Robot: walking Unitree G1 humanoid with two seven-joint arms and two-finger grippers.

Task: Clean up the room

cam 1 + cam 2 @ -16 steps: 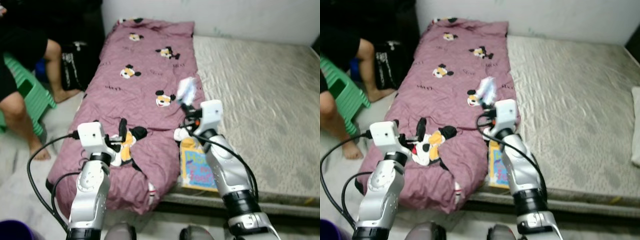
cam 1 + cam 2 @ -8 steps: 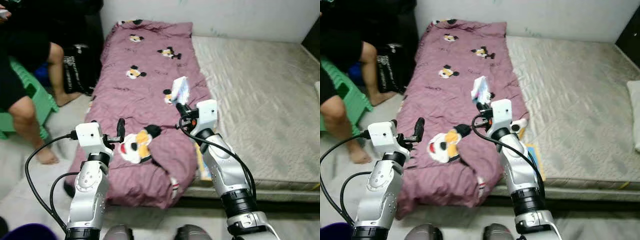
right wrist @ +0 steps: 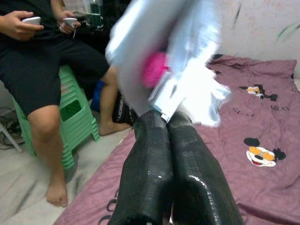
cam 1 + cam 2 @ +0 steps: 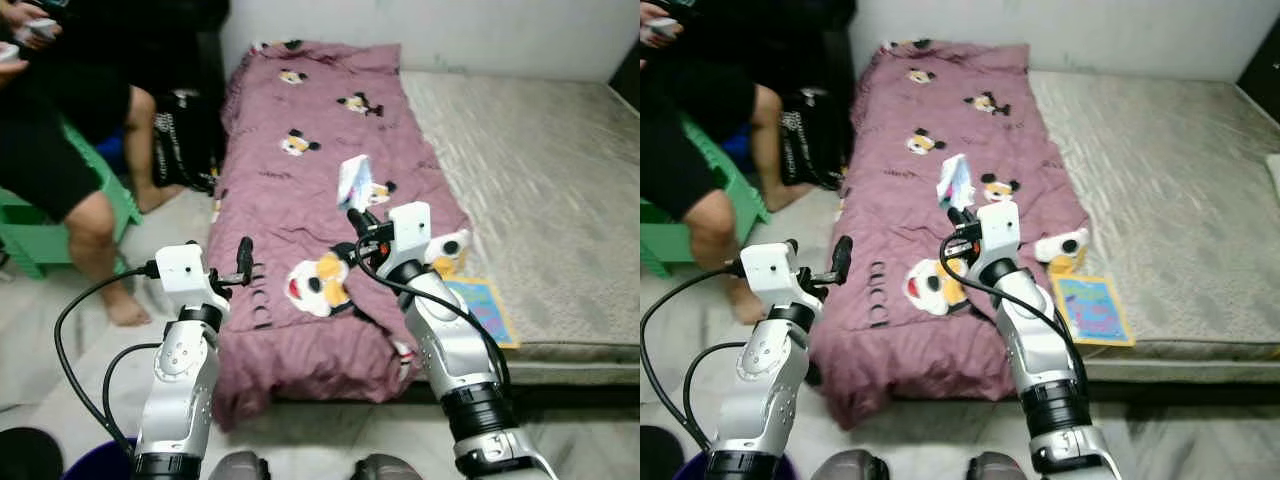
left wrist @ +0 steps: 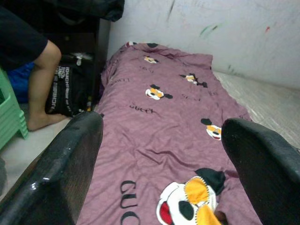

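Glossy clear plastic wrapper (image 3: 164,65); matt purple printed cloth blanket (image 4: 310,190); quilted grey fabric mattress (image 4: 540,180); glossy black fingers (image 3: 154,173).

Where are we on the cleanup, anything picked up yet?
One item is picked up: the right gripper is shut on a plastic wrapper, held above the purple blanket. The left gripper is open, holding nothing. The picture book on the mattress edge is still to be tidied.

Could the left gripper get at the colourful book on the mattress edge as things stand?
Probably not. The book lies on the robot's right; the right arm and its gripper, shut on a wrapper, stand between it and the open left gripper.
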